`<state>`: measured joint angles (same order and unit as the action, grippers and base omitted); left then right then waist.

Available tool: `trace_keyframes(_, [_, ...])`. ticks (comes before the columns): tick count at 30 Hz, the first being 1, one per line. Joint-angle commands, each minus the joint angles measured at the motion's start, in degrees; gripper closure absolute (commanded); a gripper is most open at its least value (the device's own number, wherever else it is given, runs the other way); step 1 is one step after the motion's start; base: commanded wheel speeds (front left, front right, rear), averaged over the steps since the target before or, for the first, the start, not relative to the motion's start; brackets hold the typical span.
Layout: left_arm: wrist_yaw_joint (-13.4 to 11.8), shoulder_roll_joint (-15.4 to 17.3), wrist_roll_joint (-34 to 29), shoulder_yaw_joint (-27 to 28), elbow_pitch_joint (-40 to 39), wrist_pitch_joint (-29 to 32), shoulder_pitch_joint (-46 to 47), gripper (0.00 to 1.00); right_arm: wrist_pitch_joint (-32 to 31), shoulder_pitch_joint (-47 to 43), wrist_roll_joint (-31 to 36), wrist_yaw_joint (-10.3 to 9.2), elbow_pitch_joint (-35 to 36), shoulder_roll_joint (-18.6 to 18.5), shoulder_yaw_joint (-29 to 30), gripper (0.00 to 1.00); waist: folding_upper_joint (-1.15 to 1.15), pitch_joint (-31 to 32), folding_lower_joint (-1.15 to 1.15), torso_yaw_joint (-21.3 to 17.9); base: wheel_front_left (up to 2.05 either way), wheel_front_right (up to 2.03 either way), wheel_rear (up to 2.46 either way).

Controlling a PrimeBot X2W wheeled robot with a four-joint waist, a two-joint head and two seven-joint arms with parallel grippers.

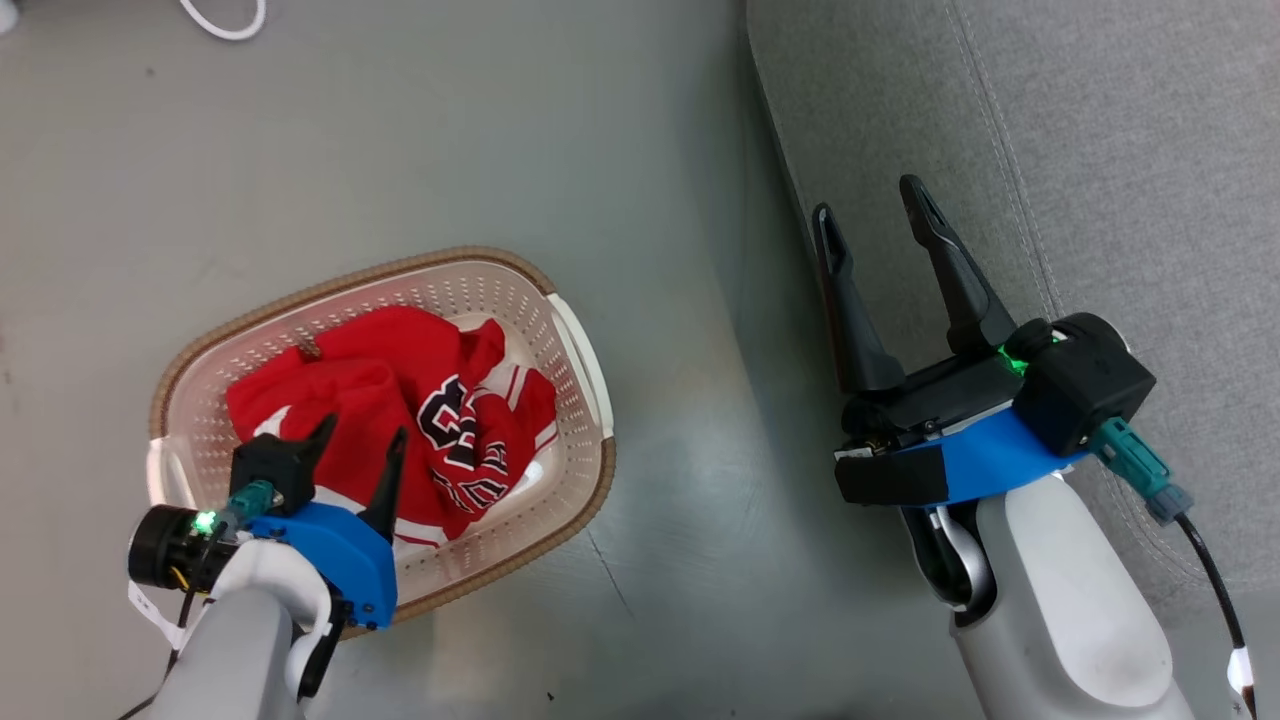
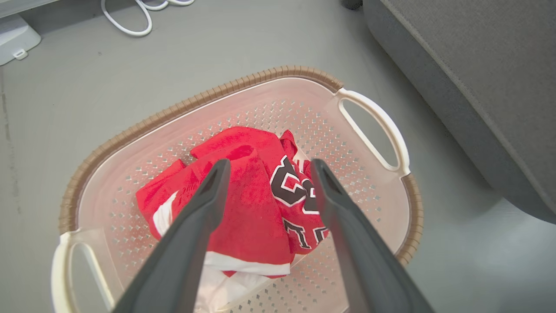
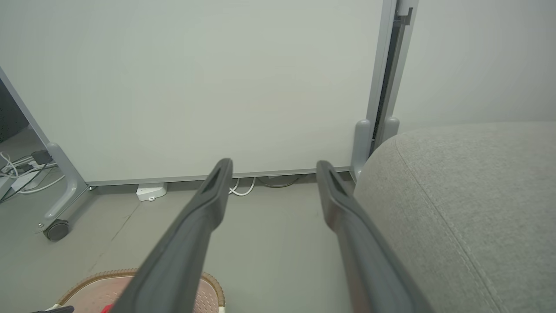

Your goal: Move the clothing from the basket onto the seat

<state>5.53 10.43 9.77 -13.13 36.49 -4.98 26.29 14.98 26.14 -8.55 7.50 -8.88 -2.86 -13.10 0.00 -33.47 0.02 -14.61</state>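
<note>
Clothing (image 1: 390, 370) lies crumpled in the middle of the basket (image 1: 360, 275). None of it is on the seat (image 1: 1150, 150) yet, so I judge the step in hand to be the first pick. The left gripper (image 1: 362, 432) hovers over the near end of the basket with its jaws wide and nothing between them. In the left wrist view its fingers frame the heap, with the plain red garment toward one finger and the lettered jersey (image 2: 295, 191) toward the other.

A good grasp would drop straight onto the highest fold at the centre, well off the perforated wall and the white handle (image 2: 378, 126), and would close on a thick bunch rather than a single layer. The two pieces look tangled and may rise together. The lift should carry the trailing hems above the brown rim, since a snag could drag or tip so light a basket.

The right gripper (image 1: 867, 200) is likewise spread wide and empty. It hangs at the seat's rounded front edge, well apart from the basket.

The basket stands on a smooth grey floor (image 1: 400, 120) near the seat, with a strip of bare floor between them. A white cable (image 2: 130, 26) loops at the far edge of the floor. Beyond it stands a pale panel (image 3: 195, 87) on a castor (image 3: 55, 229).
</note>
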Motion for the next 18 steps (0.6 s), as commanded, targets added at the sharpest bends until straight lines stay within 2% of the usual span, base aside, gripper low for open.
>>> trace_keyframes(1, [0.0,1.0,-0.2,0.2,0.7,0.3,1.4,0.00,0.2,1.4,-0.2,-0.02,0.3,0.0,-0.6,0.00,0.00,-2.7,-0.02,-2.2,0.00,0.00,0.00])
trace_keyframes(4, [-0.9,1.8,-0.8,0.3,4.1,0.7,3.7,0.00,0.2,1.9,-0.7,-0.02,1.2,0.0,-1.6,0.00,0.00,-4.8,-0.02,-3.4,0.00,0.00,0.00])
trace_keyframes(8, [-3.4,3.7,-1.5,1.0,8.5,0.4,7.4,0.00,0.2,3.2,-1.9,-0.02,2.5,0.0,-2.7,0.00,0.00,-8.1,-0.02,-5.4,0.00,0.00,0.00])
trace_keyframes(13, [-4.6,5.0,-1.1,1.5,12.2,1.3,9.9,0.00,0.2,3.9,-3.4,-0.02,3.2,0.0,-3.5,0.00,0.00,-10.6,-0.02,-6.9,0.00,0.00,0.00])
trace_keyframes(18, [-4.4,4.8,-0.4,1.5,15.0,2.4,11.0,0.00,0.2,4.2,-4.3,-0.02,3.2,0.0,-4.2,0.00,0.00,-11.6,-0.02,-7.4,0.00,0.00,0.00])
